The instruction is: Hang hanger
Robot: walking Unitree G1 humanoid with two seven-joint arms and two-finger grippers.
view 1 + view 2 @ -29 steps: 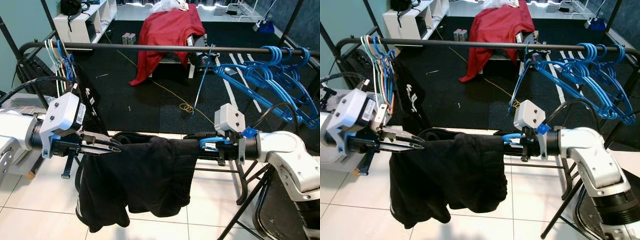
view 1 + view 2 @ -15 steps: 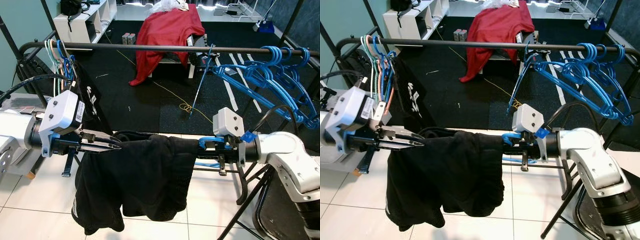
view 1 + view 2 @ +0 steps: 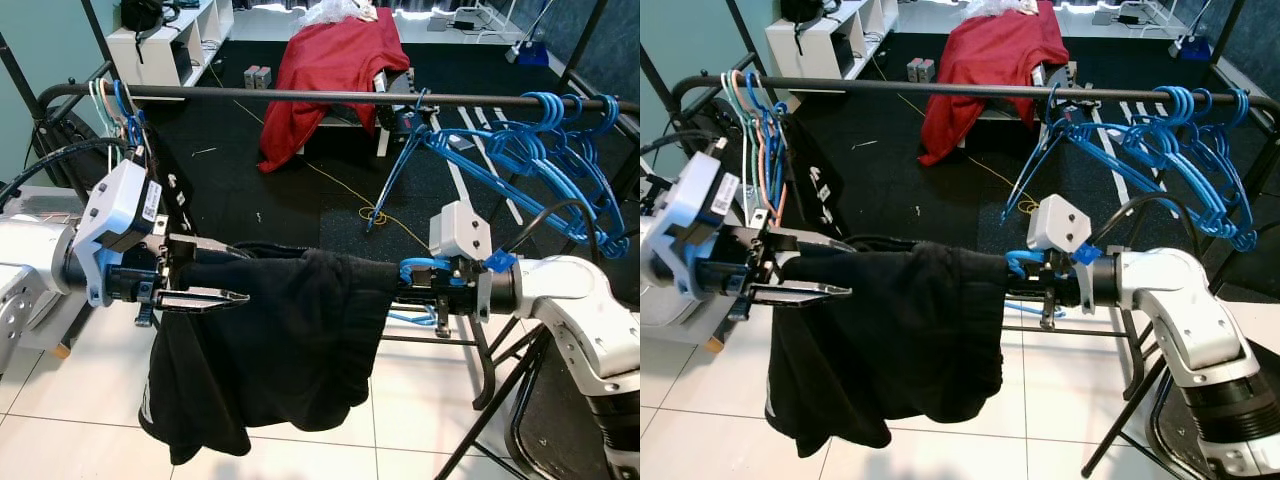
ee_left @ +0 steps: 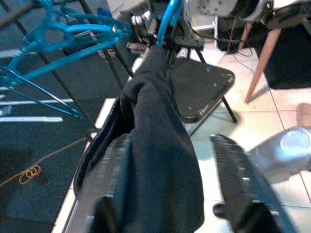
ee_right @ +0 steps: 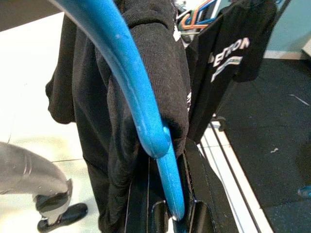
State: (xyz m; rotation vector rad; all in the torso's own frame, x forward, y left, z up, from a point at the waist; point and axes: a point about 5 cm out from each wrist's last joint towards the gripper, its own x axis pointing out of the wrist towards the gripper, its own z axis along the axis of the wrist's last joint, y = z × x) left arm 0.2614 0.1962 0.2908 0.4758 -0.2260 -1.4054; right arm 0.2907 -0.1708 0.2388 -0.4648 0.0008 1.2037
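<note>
Below the clothes rail [image 3: 300,96], a black garment [image 3: 270,350] hung draped over a blue hanger [image 3: 418,268], stretched between the two arms. The right gripper [image 3: 425,285] had its fingers pinched on the hanger's end. The left gripper [image 3: 215,272] had its fingers spread, one behind and one in front of the garment's other shoulder. More blue hangers [image 3: 540,150] hung on the rail beyond.
</note>
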